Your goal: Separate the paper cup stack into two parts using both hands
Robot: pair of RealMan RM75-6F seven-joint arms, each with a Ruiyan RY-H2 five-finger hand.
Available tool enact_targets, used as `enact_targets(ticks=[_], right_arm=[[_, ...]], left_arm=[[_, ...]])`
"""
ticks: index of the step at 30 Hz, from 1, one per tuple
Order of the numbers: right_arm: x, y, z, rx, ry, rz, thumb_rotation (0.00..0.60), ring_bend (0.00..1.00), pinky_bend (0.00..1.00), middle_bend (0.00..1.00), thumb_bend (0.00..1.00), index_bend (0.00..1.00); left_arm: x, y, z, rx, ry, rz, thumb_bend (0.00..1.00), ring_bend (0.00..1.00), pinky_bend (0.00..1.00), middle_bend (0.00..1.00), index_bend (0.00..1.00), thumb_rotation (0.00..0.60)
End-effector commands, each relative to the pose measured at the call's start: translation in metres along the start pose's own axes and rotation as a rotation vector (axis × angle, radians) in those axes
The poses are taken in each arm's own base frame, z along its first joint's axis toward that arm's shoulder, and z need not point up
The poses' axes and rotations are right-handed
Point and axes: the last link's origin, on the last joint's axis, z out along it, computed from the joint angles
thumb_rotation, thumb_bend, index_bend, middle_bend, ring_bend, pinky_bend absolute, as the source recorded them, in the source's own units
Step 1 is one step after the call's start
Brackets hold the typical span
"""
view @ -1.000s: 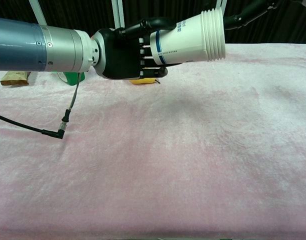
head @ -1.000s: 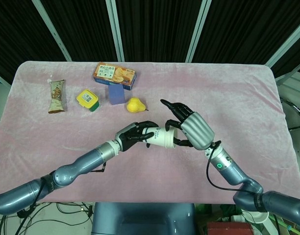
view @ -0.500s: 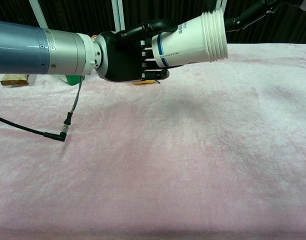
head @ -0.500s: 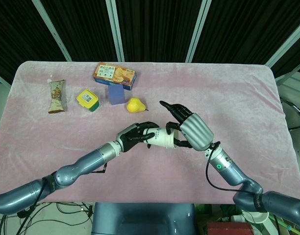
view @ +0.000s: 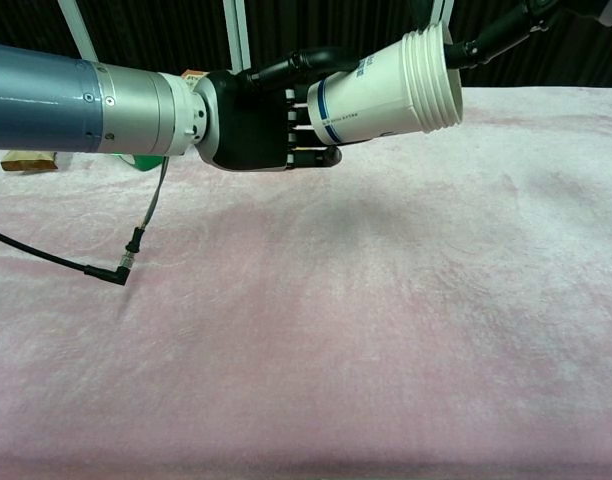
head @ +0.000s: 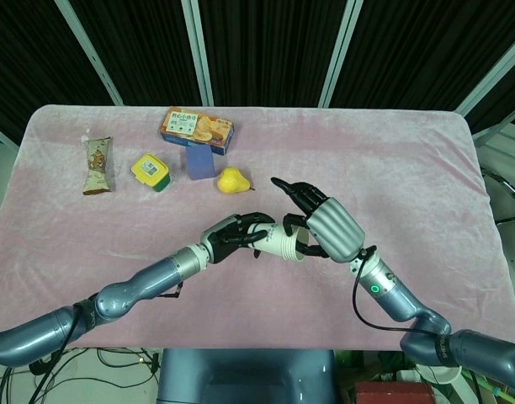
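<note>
Paper cup stack (head: 280,242) is held on its side in the air over the front-middle of the table (head: 426,151), rims pointing toward the robot's right; chest view shows several nested rims (view: 433,78), not yet separated. Left to right: left hand (head: 230,236) grasps the base end of the stack, fingers wrapped round the cup body. Since a second ago it has carried the stack slightly further right and tilted the rim end up a little in chest view. Right hand (head: 325,225) has closed in on the rim end and now overlaps it in head view, with one dark finger sticking out toward the far edge. Judgement: the second hand is getting seated on the outer cups, so the pull-apart is about to start but isn't done, stack still one piece. Hard to see: right hand's fingers partly cover the rims in head view, and chest view cuts it off at the top edge, only dark fingers (view: 496,32) show, so can't tell if it actually grips the rims or just touches them. How many cups each hand would take can't be told. Clutter along the far-left of the table: snack bar (head: 97,165), yellow-lid tub (head: 151,171), biscuit box (head: 197,129), purple block (head: 199,162), pear (head: 232,180), all well apart from the hands.
</note>
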Motion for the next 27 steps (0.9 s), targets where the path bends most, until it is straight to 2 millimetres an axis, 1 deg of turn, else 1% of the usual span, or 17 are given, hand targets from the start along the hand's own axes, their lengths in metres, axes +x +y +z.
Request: enact_targets(ticks=[1, 15, 22, 27], right_arm=[[0.0007, 0.0006, -0.0008, -0.003, 0.000, -0.001, 0.600, 0.16, 0.18, 0.00, 0.35, 0.82], [0.0004, 0.0082, -0.0064, -0.029, -0.004, 0.007, 0.600, 0.16, 0.18, 0.00, 0.36, 0.85], [0.0014, 0.0091, -0.0083, -0.032, -0.001, 0.017, 0.600, 0.16, 0.18, 0.00, 0.39, 0.87], [0.0032, 0.0096, -0.0104, -0.029, 0.000, 0.008, 0.600, 0.16, 0.18, 0.00, 0.39, 0.87]], left_arm=[[0.0003, 0.0007, -0.0007, -0.003, 0.001, -0.001, 0.42, 0.34, 0.63, 0.45, 0.51, 0.600], [0.0026, 0.0037, -0.0042, -0.013, 0.002, -0.013, 0.42, 0.34, 0.64, 0.45, 0.50, 0.600], [0.0034, 0.0040, -0.0041, -0.016, 0.001, -0.024, 0.42, 0.34, 0.65, 0.45, 0.50, 0.600], [0.0050, 0.0036, -0.0040, -0.018, 0.006, -0.017, 0.46, 0.34, 0.67, 0.45, 0.51, 0.600]])
